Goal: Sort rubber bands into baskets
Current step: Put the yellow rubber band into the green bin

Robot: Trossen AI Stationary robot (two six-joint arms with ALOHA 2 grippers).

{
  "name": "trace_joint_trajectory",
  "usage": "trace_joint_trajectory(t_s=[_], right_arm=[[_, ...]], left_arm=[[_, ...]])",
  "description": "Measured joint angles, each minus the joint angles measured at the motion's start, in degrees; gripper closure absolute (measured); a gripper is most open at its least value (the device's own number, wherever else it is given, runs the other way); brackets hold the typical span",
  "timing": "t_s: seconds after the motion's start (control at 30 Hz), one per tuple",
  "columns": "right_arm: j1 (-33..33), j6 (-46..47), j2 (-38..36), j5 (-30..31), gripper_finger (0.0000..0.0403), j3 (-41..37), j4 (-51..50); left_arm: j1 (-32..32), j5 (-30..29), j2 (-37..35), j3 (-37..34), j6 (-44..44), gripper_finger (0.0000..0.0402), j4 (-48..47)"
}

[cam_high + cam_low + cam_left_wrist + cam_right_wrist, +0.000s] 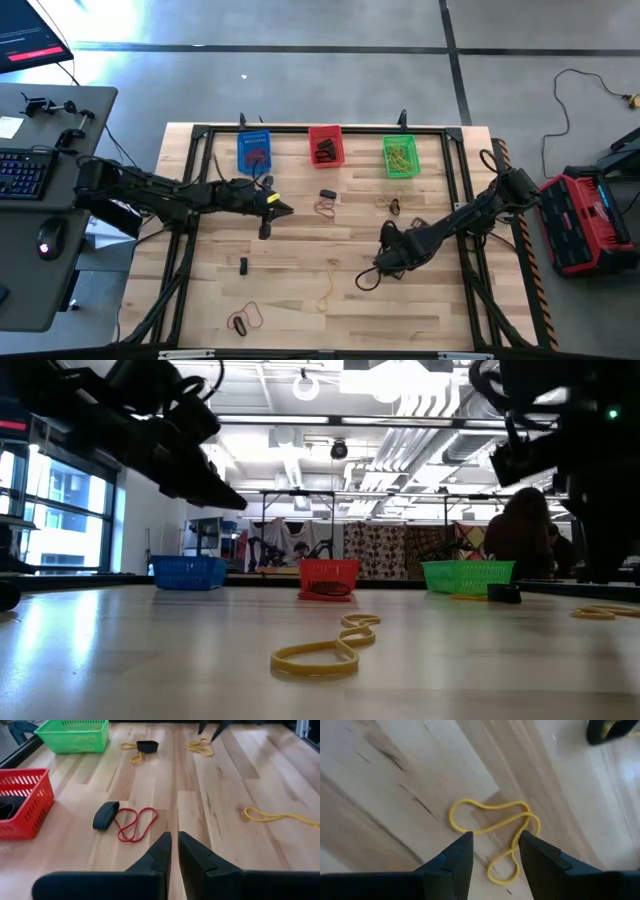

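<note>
On my left, the left gripper (283,208) hangs over the wooden surface (300,300), just in front of the blue basket (254,151). In its wrist view its fingers (159,856) stand nearly together with only a thin gap, and I see nothing held between them. Just ahead of those fingers lies a red rubber band (135,823) touching a black band (105,815). The red basket (22,800) sits off to one side of them, and the green basket (77,734) lies farther ahead beyond it. Well out past the fingertips a long yellow band (277,816) lies flat on the wood.

In the high view the three baskets stand in a row at the far edge: blue, red, green. The blue one appears to hold red bands, though I cannot tell how many.

On my right, the right gripper (495,851) sits low over the surface. Its fingers (458,854) stand apart and hold nothing. A twisted yellow loop (492,826) lies on the wood directly ahead, partly in the gap between the fingertips, which do not touch it. The green basket lies well beyond this gripper, toward the far edge.
</note>
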Motion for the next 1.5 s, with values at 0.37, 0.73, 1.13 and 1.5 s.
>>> trace_joint_trajectory(t_s=[0.37, 0.73, 1.13, 1.5], right_arm=[[-5.0, -5.1, -0.3, -4.6, 0.0254, -9.3, 6.2], [-8.6, -13.8, 0.2, -9.3, 0.0391, -7.9, 9.6], [-8.8, -21.3, 0.1, 0.4, 0.0401, 2.0, 13.4], [-8.7, -10.9, 0.2, 1.6, 0.0385, 3.3, 6.8]], left_arm=[[0.0, -0.1, 3.4, 2.9, -0.5, 0.0382, -0.1], [0.1, -4.8, 3.5, 2.9, -4.4, 0.0383, -1.2], [0.1, -4.2, 3.5, 1.9, -1.6, 0.0383, 11.5], [0.0, -6.8, 3.5, -3.2, 0.5, 0.0383, 22.8]])
